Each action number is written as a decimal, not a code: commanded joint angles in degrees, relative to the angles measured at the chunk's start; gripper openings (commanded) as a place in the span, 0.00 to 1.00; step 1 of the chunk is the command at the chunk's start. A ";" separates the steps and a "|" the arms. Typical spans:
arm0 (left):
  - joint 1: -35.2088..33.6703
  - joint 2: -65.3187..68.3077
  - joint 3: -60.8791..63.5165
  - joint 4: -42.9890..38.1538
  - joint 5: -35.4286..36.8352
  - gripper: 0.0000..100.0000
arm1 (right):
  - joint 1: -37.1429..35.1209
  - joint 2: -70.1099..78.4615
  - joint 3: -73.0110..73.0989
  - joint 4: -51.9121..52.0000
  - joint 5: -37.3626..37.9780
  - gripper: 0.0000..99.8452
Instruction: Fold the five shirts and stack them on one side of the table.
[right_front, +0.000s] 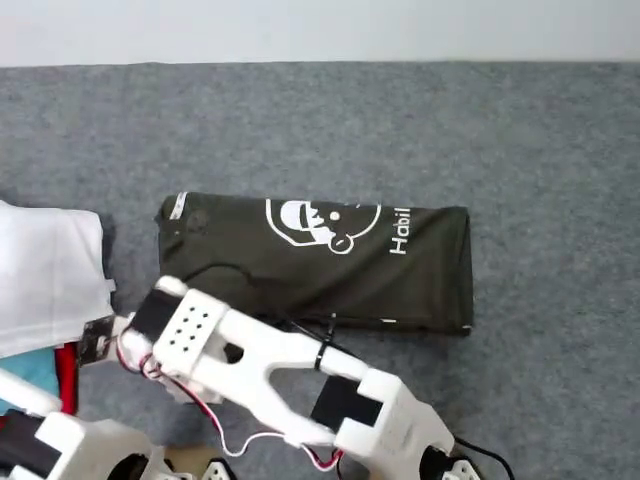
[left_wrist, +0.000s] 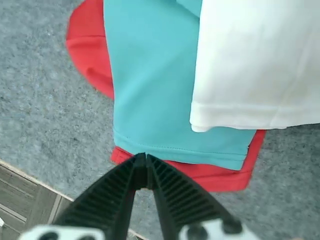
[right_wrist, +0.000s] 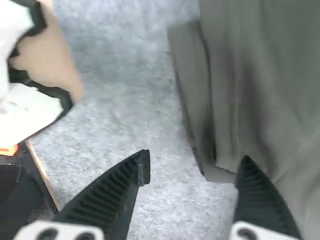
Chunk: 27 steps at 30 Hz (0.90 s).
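Progress: 3 stacked, table (right_front: 520, 130) left: white shirt (right_front: 45, 280), teal shirt (left_wrist: 155, 75), red shirt (left_wrist: 87, 50).
Dark shirt (right_front: 320, 265) ctr, strip-folded, unstacked; right gripper (right_wrist: 195, 165) spread at its edge; left gripper (left_wrist: 146, 167) closed, empty, by red shirt.

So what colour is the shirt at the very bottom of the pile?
Red. The bottom shirt shows best in the left wrist view, under the teal one.
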 joint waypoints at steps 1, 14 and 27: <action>0.79 -4.57 0.04 1.58 -0.70 0.01 | -0.75 0.48 -3.43 -2.59 0.18 0.31; 0.35 -5.71 0.04 1.58 -0.70 0.01 | 4.70 15.34 -11.52 -4.18 6.51 0.31; -0.18 -5.63 0.04 1.58 -0.70 0.01 | 7.16 19.56 -15.30 -4.09 12.66 0.06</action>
